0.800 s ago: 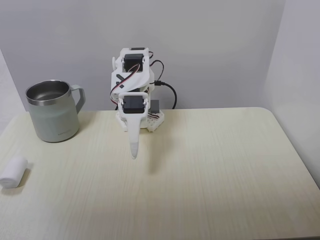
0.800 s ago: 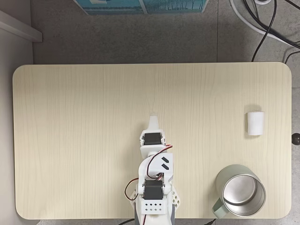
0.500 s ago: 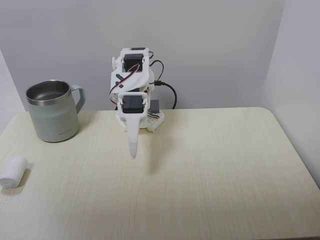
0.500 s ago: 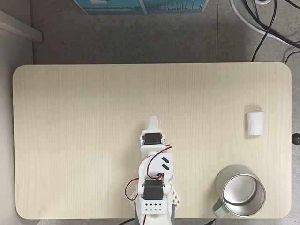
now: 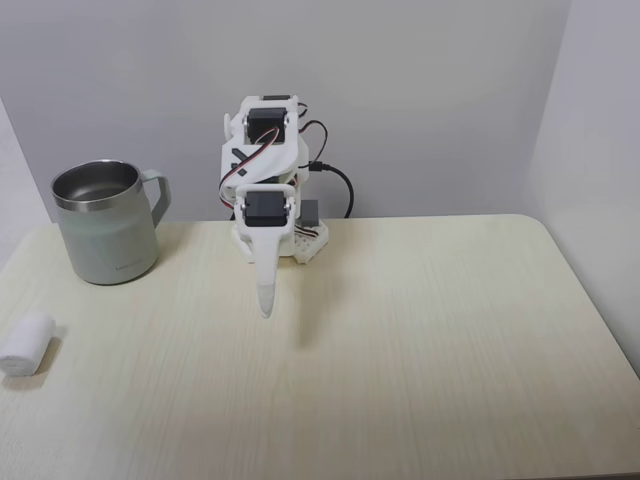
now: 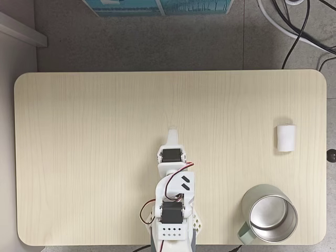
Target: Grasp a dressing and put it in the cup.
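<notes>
Beside the cup [image 5: 105, 225], toward the table's [image 5: 420, 340] front edge, lies the dressing [image 5: 27, 343] — untouched, well apart from the gripper [image 5: 265, 305], which hangs folded at the arm's base with its fingers together, holding nothing. From above, the cup's [image 6: 269, 213] steel inside shows bare — evidently the reach has not begun.

The scene is seen from two fixed cameras. One is set low beyond the front edge of the table [image 5: 420, 350], facing the arm's base [image 5: 280, 240] at the far edge and the wall behind. The other is hung high above, looking straight down, so that the whole table [image 6: 94, 115] and some floor are taken in. Most of the tabletop is shared by both fixed views.
</notes>
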{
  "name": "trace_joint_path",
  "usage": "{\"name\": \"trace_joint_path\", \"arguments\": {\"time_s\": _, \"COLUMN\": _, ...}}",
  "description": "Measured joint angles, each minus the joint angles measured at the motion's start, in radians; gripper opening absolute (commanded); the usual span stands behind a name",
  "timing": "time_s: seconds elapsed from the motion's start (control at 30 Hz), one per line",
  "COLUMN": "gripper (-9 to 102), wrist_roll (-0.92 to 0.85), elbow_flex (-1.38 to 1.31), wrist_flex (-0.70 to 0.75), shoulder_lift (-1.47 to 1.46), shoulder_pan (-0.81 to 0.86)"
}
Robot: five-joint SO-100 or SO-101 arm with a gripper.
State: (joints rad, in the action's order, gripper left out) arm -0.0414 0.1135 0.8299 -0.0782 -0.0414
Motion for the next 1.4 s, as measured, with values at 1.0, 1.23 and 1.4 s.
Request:
{"name": "trace_joint_path", "arguments": {"time_s": 1.0, "gripper": 24, "wrist_roll": 0.259, "elbow_flex": 1.447, "wrist_flex": 0.511, "shoulder_lift": 1.149, "shoulder_pan": 0.578}}
{"name": "trace_joint_path", "arguments": {"time_s": 1.23, "gripper": 26, "wrist_roll": 0.318, "elbow_flex": 1.759, "wrist_flex": 0.715, "shoulder_lift": 1.532, "shoulder_pan": 0.707}}
{"name": "trace_joint_path", "arguments": {"time_s": 1.4, "gripper": 26, "wrist_roll": 0.318, "elbow_flex": 1.996, "wrist_flex": 0.821, "shoulder_lift": 1.833, "shoulder_pan": 0.752}}
